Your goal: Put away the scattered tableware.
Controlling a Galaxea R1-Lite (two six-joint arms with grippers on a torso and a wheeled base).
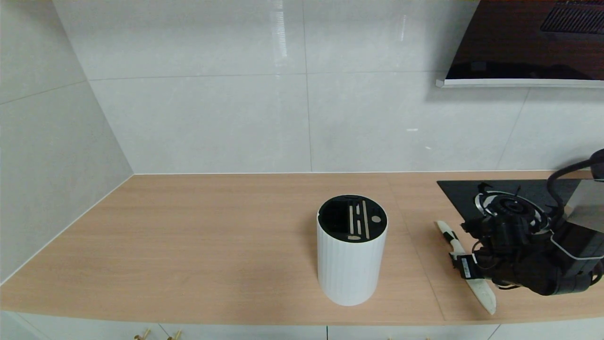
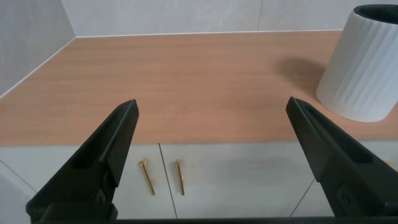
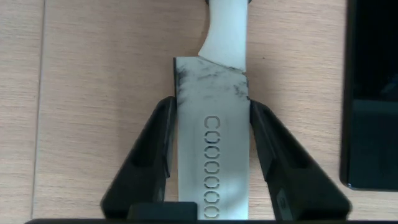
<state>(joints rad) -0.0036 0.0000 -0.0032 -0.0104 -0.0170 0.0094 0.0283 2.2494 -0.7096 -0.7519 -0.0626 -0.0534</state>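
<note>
One ribbed knife holder (image 1: 351, 264) is standing, one knife (image 1: 482, 293) is lying beside one cooktop (image 1: 460, 193), and one range hood (image 1: 509, 42) is hanging above.

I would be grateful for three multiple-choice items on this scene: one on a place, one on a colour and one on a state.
1. Where is the knife relative to the holder?
A) inside it
B) on the counter, between it and the stove
C) on top of the stove

2. What colour is the holder's ribbed wall?
A) white
B) red
C) green

3. In what state is the left gripper?
A) shut on a spoon
B) open and empty
C) shut on the knife

Key:
1 B, the head view shows it flat on the wood, right of the holder.
2 A, the wall is white under a black top.
3 B, its jaws stand wide apart with nothing between them.
</note>
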